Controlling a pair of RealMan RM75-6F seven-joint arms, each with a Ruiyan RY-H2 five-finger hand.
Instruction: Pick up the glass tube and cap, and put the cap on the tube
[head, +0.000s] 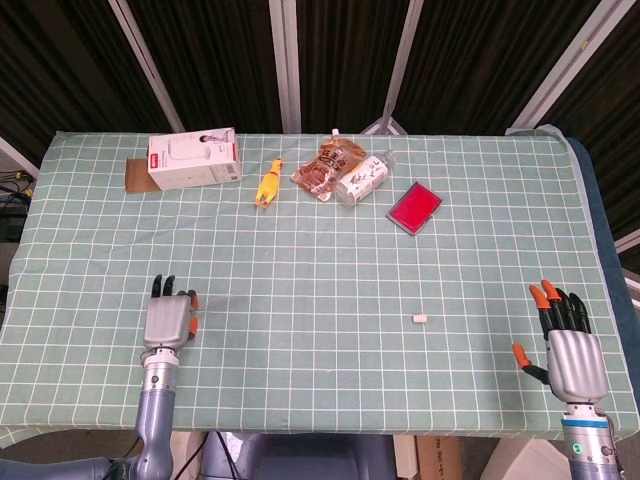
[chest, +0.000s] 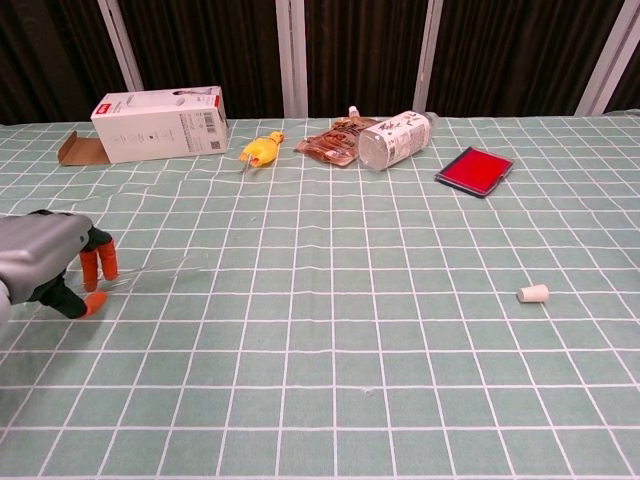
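— Head view first: the left hand sits low at the near left of the table, fingers curled down. The tube I can barely make out there. The cap lies alone, well off toward the right. The right hand hovers at the near right edge, fingers apart, holding nothing.

— And the chest view?

— There the tube shows as a faint clear streak lying flat, one end at the left hand's orange fingertips. They seem pinched on that end, but I can't tell if the grip is real. The cap is on its side, far right.

— What worries you?

— A hold at the very tip of smooth glass. Lift it and the tube may pivot, slip and roll away. The cap is tiny too; big fingers could flick it off.
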